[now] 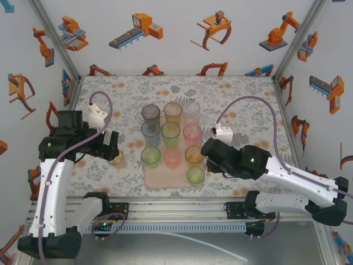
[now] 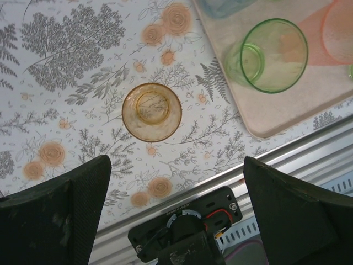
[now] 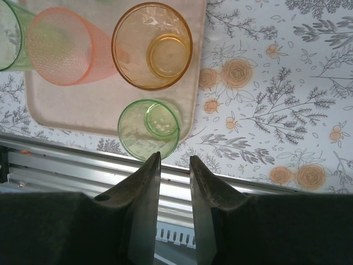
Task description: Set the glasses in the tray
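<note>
Amber glass point(image 2: 151, 111) stands upright, mouth up, on tablecloth point(image 2: 66, 55) beside tray point(image 2: 287, 113).

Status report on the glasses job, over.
Left gripper wide open above the amber tumbler, off the tray on the cloth. Right gripper slightly open, empty, by the green tumbler at the tray's near corner. Nothing between amber tumbler and tray.
</note>
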